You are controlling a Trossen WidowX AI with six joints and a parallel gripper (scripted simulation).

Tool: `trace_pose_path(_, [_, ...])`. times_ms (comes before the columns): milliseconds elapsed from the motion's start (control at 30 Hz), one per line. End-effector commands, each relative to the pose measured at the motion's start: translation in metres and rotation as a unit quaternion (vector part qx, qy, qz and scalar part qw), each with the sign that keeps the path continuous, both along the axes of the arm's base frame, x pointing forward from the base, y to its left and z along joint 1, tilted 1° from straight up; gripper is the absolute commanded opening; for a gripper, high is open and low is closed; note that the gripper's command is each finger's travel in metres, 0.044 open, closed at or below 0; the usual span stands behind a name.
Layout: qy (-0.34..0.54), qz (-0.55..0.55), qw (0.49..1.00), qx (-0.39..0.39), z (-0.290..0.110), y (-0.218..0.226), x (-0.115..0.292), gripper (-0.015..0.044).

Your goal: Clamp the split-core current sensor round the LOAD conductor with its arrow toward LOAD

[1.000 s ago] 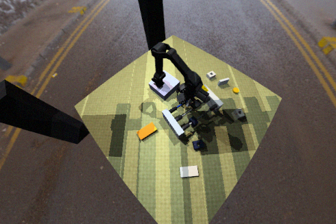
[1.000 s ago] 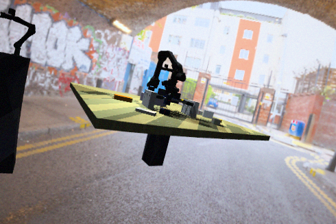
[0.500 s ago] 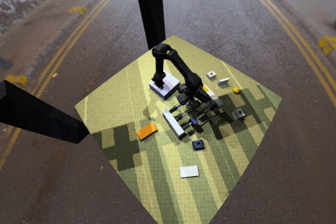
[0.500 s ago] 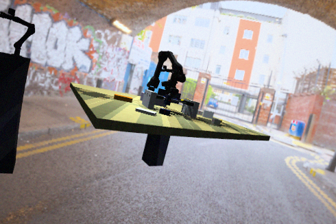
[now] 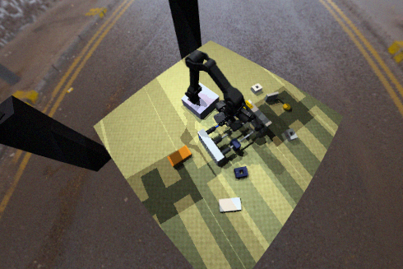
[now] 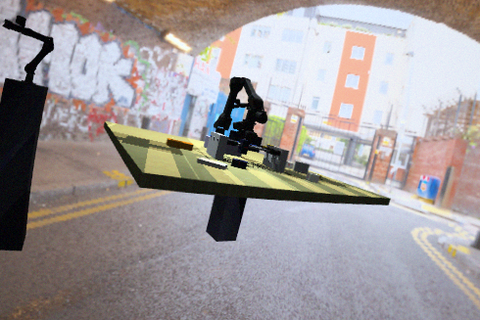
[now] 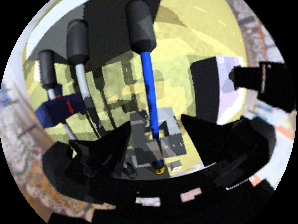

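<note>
No readable writing anywhere from where I'm standing, labels are too small and blurry. The black robot arm's claw is spread wide, gripping the open grey sensor round the blue cable, hanging low over the row of cables on the yellow-green striped desk. A dark blue block sits on one of those cables, just past the claw. A second dark blue block lies nearby.
</note>
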State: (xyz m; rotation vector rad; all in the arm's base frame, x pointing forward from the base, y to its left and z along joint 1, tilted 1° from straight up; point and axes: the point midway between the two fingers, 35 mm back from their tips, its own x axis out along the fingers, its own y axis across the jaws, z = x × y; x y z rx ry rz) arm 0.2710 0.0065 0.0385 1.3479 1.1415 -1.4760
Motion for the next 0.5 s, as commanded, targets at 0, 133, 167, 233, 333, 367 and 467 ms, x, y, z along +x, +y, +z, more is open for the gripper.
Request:
trace_pose_path(0, [0.0, 0.0, 1.0, 0.0, 0.0004, 0.0002, 0.0001, 0.0367])
trace_pose_path(133, [0.0, 0.0, 1.0, 0.0, 0.0004, 0.0002, 0.0001, 0.034])
trace_pose_path(167, [0.0, 0.0, 1.0, 0.0, 0.0004, 0.0002, 0.0001, 0.0334])
trace_pose_path(233, [0.0, 0.0, 1.0, 0.0, 0.0004, 0.0002, 0.0001, 0.032])
trace_pose_path(333, [0.0, 0.0, 1.0, 0.0, 0.0004, 0.0002, 0.0001, 0.03])
trace_pose_path(367, [0.0, 0.0, 1.0, 0.0, 0.0004, 0.0002, 0.0001, 0.0294])
trace_pose_path(467, [0.0, 0.0, 1.0, 0.0, 0.0004, 0.0002, 0.0001, 0.0274])
